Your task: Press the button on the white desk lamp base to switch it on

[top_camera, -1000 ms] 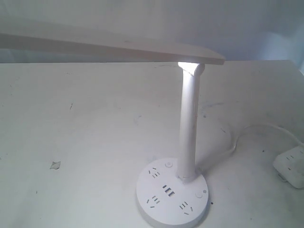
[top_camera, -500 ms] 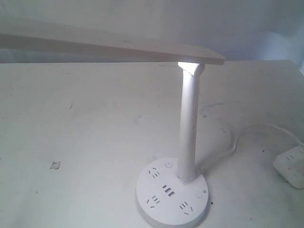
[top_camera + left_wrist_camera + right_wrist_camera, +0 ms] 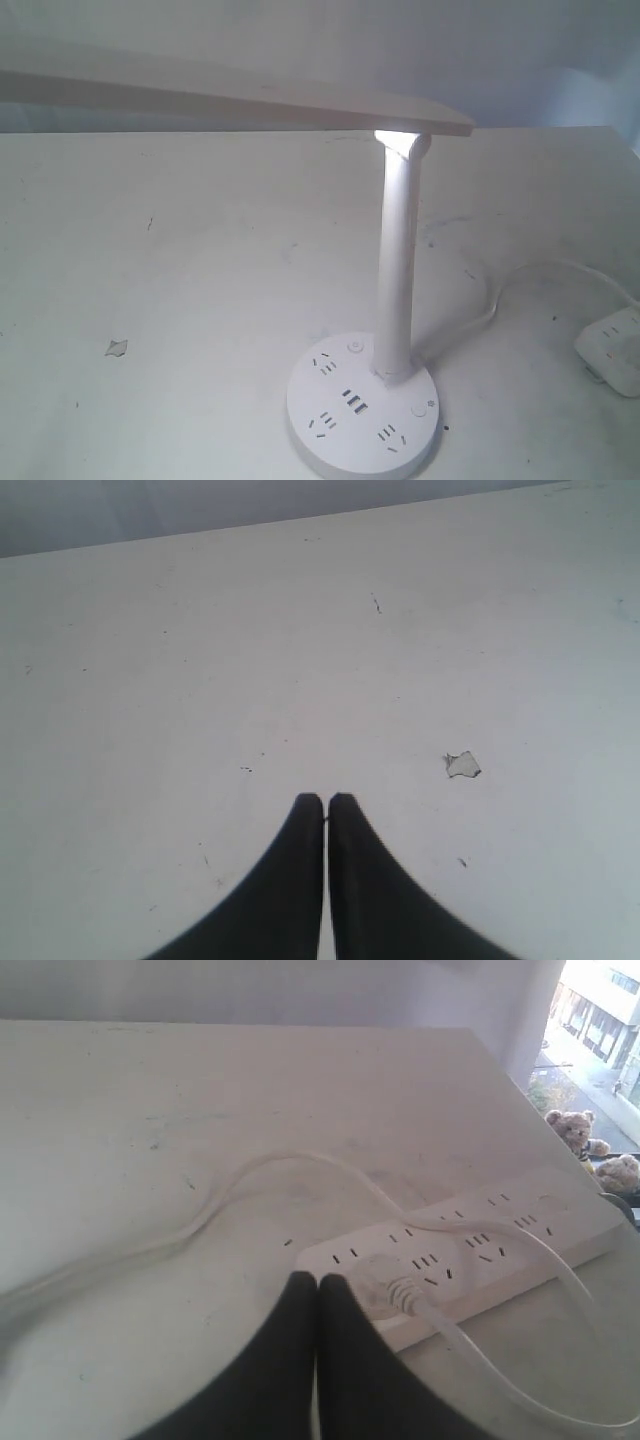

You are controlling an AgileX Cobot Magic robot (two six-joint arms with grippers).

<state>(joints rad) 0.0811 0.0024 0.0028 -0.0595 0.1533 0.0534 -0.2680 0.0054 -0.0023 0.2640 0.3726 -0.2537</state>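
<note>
The white desk lamp stands at the front of the exterior view. Its round white desk lamp base point(image 3: 362, 405) shows dark socket slots, central USB ports and two small round buttons point(image 3: 417, 409). A slim pole point(image 3: 397, 270) rises to the long flat bar head point(image 3: 230, 100), and light glows at the hinge under the head. No gripper appears in the exterior view. In the left wrist view my left gripper point(image 3: 326, 800) is shut and empty over bare table. In the right wrist view my right gripper point(image 3: 317, 1280) is shut and empty next to a power strip.
A white power strip point(image 3: 470, 1250) lies at the table's right side, also at the exterior view's right edge point(image 3: 612, 350). A plug point(image 3: 385, 1285) sits in it, and a white cord point(image 3: 500, 290) runs to the lamp base. A small chip point(image 3: 116, 347) marks the white table point(image 3: 180, 290).
</note>
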